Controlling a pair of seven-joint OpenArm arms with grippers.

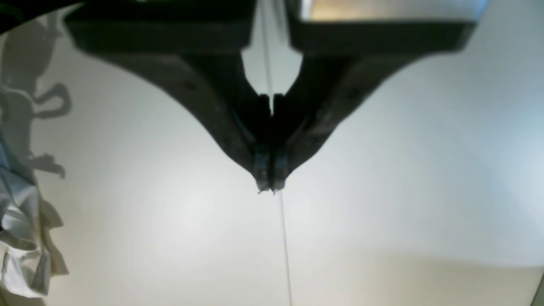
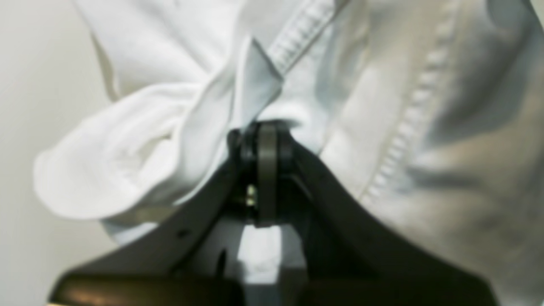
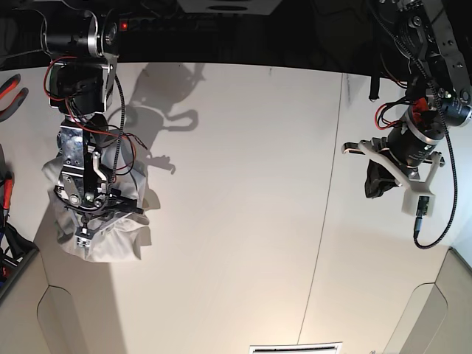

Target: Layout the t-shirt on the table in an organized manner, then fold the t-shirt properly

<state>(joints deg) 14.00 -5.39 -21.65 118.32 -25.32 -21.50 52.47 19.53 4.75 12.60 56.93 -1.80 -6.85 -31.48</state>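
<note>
The white t-shirt (image 3: 110,236) lies crumpled in a heap at the left side of the table (image 3: 236,184). My right gripper (image 3: 92,214) sits on top of the heap. In the right wrist view the right gripper (image 2: 265,131) is shut, and a fold of the t-shirt (image 2: 140,140) is pinched at its tips, beside a ribbed band (image 2: 297,34). My left gripper (image 3: 377,181) hangs over bare table at the far right, away from the shirt. The left gripper (image 1: 270,187) is shut with nothing in it, and an edge of the t-shirt (image 1: 21,238) shows at the left.
A thin seam line (image 3: 324,221) runs down the table right of centre, also under the left gripper as the seam line (image 1: 284,246). Rounded cut-outs (image 3: 74,324) mark the front corners. Red-handled tools (image 3: 11,88) lie off the left edge. Cables hang from both arms.
</note>
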